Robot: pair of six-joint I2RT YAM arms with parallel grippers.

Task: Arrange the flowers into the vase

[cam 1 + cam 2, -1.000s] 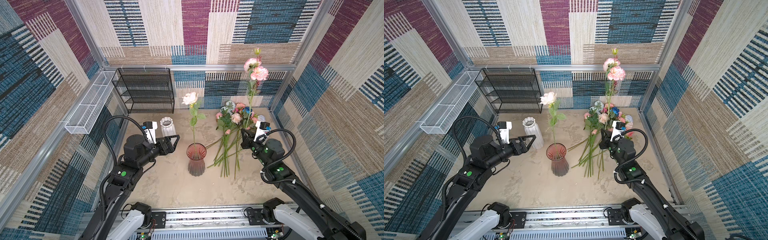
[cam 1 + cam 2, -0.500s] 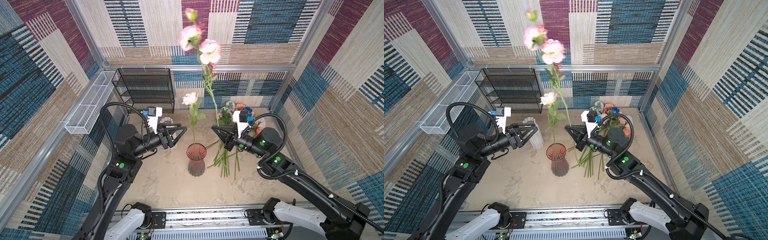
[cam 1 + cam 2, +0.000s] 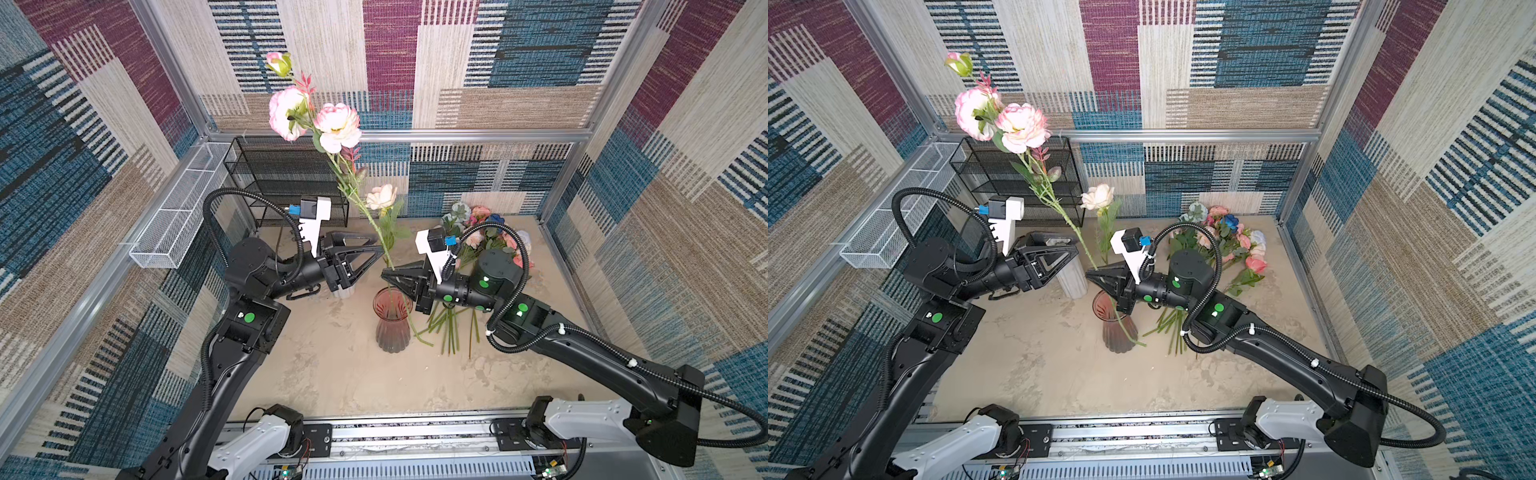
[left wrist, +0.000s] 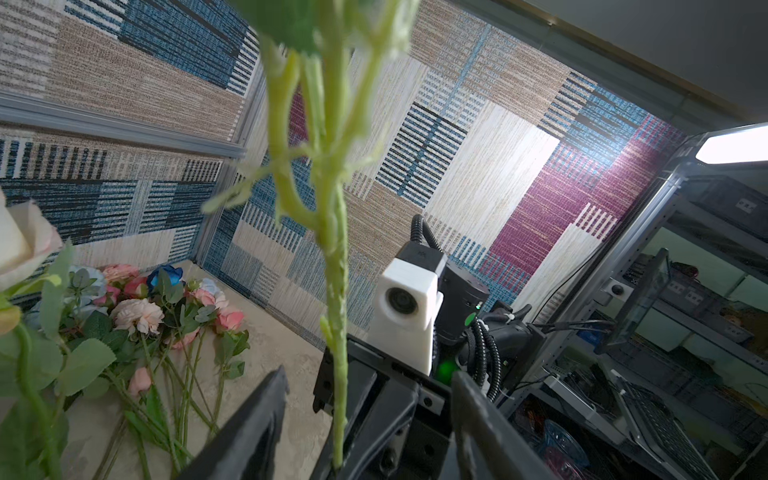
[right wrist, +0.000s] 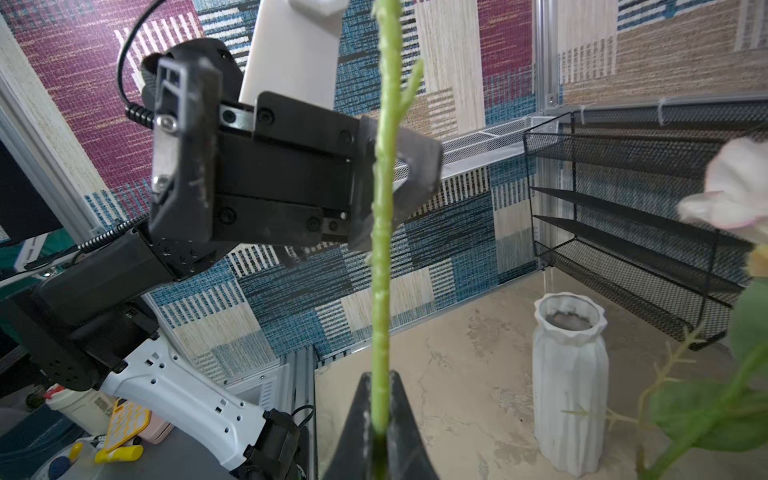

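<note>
A dark red ribbed vase [image 3: 392, 320] [image 3: 1115, 328] stands mid-floor with one white rose [image 3: 382, 196] [image 3: 1097, 196] in it. My right gripper [image 3: 384, 272] [image 3: 1090, 274] [image 5: 380, 380] is shut on the green stem [image 5: 382, 208] of a tall spray with pink blooms [image 3: 316, 118] [image 3: 1000, 120], just above the vase's rim. The stem's lower end hangs down past the vase's right side. My left gripper [image 3: 379, 244] [image 3: 1076, 247] [image 4: 370, 374] stands open with that stem [image 4: 336, 291] between its fingers, higher up. The other flowers [image 3: 486, 232] [image 3: 1229, 241] lie in a pile at the back right.
A white ribbed vase [image 3: 1073, 278] [image 5: 569, 374] stands just left of the red one, partly behind my left gripper. A black mesh rack [image 3: 282, 174] is against the back wall, and a white wire basket [image 3: 178, 224] hangs on the left wall.
My right arm has carried the pink spray from the pile leftward to above the red vase. My left gripper has come in around its stem, its jaws narrower than before.
</note>
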